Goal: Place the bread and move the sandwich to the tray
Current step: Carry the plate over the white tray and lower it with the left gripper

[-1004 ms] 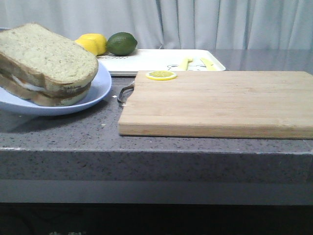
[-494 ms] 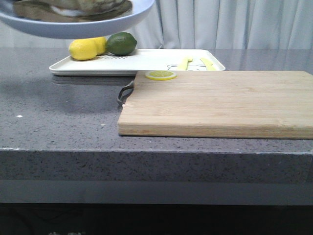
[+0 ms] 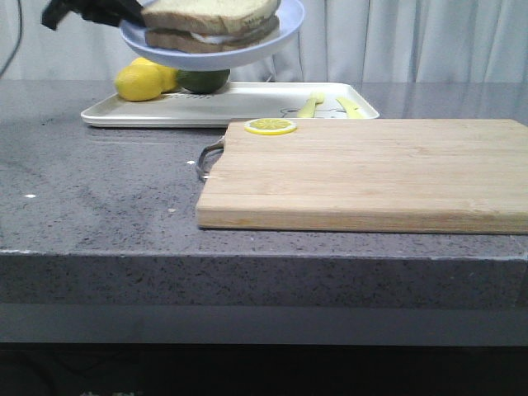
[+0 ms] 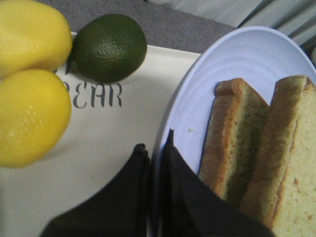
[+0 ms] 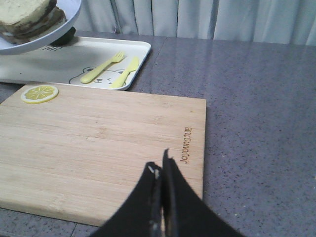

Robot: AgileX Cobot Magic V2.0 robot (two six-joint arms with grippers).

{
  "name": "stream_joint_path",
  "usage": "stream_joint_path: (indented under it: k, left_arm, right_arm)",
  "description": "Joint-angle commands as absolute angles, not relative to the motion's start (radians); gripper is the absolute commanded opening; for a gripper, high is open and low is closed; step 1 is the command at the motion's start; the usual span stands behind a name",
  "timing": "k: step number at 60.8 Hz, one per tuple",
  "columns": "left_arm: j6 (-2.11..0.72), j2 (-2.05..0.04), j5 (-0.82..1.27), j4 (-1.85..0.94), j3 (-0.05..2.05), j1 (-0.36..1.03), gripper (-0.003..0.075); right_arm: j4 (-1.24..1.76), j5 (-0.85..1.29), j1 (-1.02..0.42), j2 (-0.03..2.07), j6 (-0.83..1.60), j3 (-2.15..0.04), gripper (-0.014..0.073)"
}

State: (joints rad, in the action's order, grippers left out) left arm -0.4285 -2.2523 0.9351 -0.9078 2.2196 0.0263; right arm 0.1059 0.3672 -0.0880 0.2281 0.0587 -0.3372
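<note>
The left pincer (image 4: 155, 163) pinches the rim of a pale blue plate (image 3: 272, 37) and holds it up in the air over the white tray (image 3: 247, 103). The sandwich (image 3: 210, 21) lies on that plate, just beside the pincer. Two lemons (image 3: 140, 81) and a lime (image 4: 106, 47) sit in the tray, with a yellow fork (image 5: 98, 68) and knife (image 5: 126, 71). The right pincer (image 5: 161, 173) is closed on nothing, above the wooden cutting board (image 3: 371, 173). A lemon slice (image 3: 271, 126) lies on the board, which rests on the grey tabletop (image 3: 99, 190).

Both the left end effector (image 4: 155, 163) and right end effector (image 5: 162, 173) have matte black, tapering, pointed fingers.
</note>
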Motion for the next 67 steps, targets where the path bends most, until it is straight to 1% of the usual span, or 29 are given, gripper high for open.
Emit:
stream_joint_path:
  k: [1,8,16,19,26,33,40,47,49,60,65,67]
  left_arm:
    - [-0.361,-2.259,0.909,-1.013,2.358,0.032,-0.0018]
    - [-0.347,-2.339,0.914,-1.013,2.449,0.032,-0.0018]
    - [-0.347,-2.373,0.913,-1.008,2.456,0.032,-0.0014]
    - [-0.347,-2.381,0.918,-1.008,2.456,0.034,0.0000]
    - [-0.347,-2.395,0.924,-0.993,2.456,0.039,0.0060]
    - [-0.347,-2.399,0.924,-0.976,2.456,0.041,0.0139]
    - [-0.347,-2.401,0.928,-0.976,2.456,0.041,0.0251]
    - [-0.347,-2.401,0.947,-0.976,2.456,0.041,0.0330]
    - [-0.347,-2.401,0.957,-0.976,2.460,0.037,0.0342]
    - [-0.347,-2.401,1.070,-0.978,2.548,0.011,0.0342]
    - [-0.347,-2.401,1.110,-0.978,2.606,0.007,0.0310]
    - [-0.347,-2.401,1.126,-0.978,2.630,0.006,0.0283]
  right_arm:
    - [0.104,0.293,-0.084,0.235,0.061,-0.366,-0.0081]
    - [0.104,0.293,-0.084,0.235,0.061,-0.366,-0.0081]
    - [0.104,0.293,-0.084,0.235,0.061,-0.366,-0.0081]
    - [0.104,0.293,-0.084,0.235,0.061,-0.366,-0.0081]
    - [0.104,0.293,-0.084,0.235,0.061,-0.366,-0.0081]
    - [0.104,0.293,-0.084,0.235,0.061,-0.366,-0.0081]
    - [0.104,0.293,-0.084,0.235,0.061,-0.366,-0.0081]
    - [0.104,0.293,-0.084,0.235,0.061,-0.366,-0.0081]
    - [0.104,0.293,-0.084,0.235,0.061,-0.366,-0.0081]
    - [0.104,0.294,-0.084,0.235,0.061,-0.366,-0.0081]
    - [0.104,0.294,-0.084,0.235,0.061,-0.366,-0.0081]
    - [0.104,0.294,-0.084,0.235,0.061,-0.366,-0.0081]
